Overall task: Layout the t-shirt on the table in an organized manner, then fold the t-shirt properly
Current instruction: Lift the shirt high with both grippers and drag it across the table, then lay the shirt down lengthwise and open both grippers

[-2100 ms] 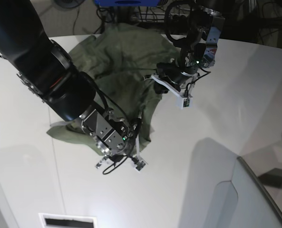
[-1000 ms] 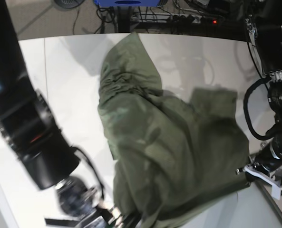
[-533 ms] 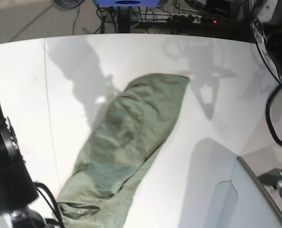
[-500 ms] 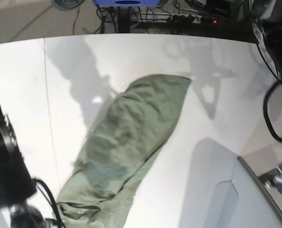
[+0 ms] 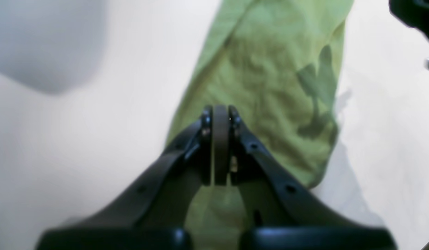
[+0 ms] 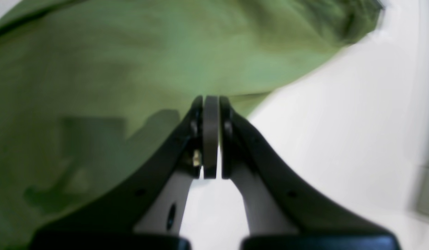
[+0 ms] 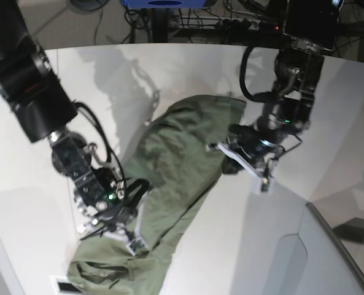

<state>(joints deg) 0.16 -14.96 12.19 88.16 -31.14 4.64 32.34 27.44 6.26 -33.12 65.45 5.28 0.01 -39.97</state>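
Note:
The olive-green t-shirt [image 7: 169, 166] lies bunched in a long wrinkled strip, running diagonally across the white table [image 7: 304, 110] from the far middle to the near left. My left gripper [image 7: 237, 165] hovers at the strip's far right edge. In the left wrist view it [image 5: 216, 114] is shut, pads pressed together with nothing between them, above the t-shirt [image 5: 270, 69]. My right gripper [image 7: 111, 228] is over the near left part of the strip. Seen from the right wrist it [image 6: 211, 100] is shut and empty at the edge of the t-shirt [image 6: 131, 52].
A pale grey panel [image 7: 320, 258] rises at the near right corner. Cables and a power strip [image 7: 255, 24] lie on the floor past the table's far edge. A thin seam line [image 7: 62, 123] runs down the table on the left.
Both arms, half a second ago at the sides of the base view, have swung in over the t-shirt. The shirt, held up spread earlier, lies in the same long strip.

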